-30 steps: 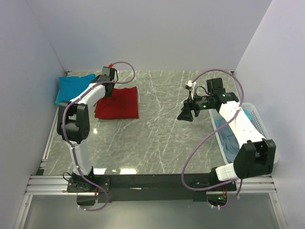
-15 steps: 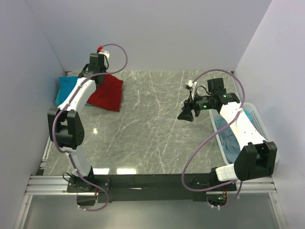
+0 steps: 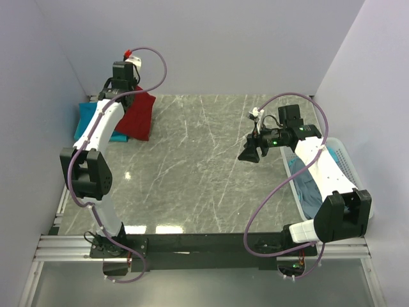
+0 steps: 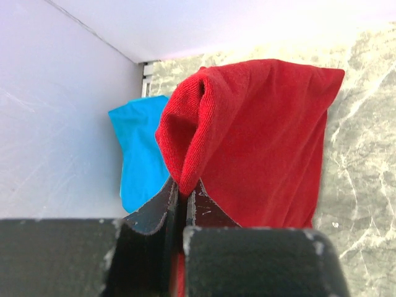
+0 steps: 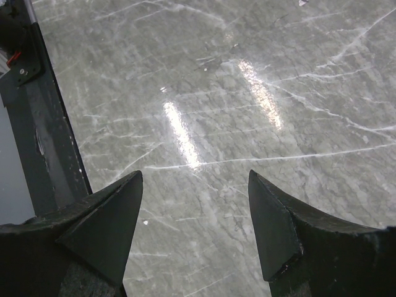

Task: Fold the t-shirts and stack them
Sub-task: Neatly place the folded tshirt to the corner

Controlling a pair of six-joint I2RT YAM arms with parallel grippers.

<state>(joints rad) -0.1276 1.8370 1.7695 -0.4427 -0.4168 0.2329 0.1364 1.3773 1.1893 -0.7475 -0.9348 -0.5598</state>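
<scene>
The grey marble counter spans the booth. At its far-left corner the red t-shirt hangs pinched in the left hand, just beside the teal t-shirt. The right hand hovers mid-counter, jaws apart.

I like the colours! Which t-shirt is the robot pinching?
The red t-shirt: the left gripper is shut on it. The turquoise t-shirt lies untouched by the wall, the grey-blue t-shirt in the white basket.

No readable text for you, no labels, brands, numbers or signs showed in any view you had.
</scene>
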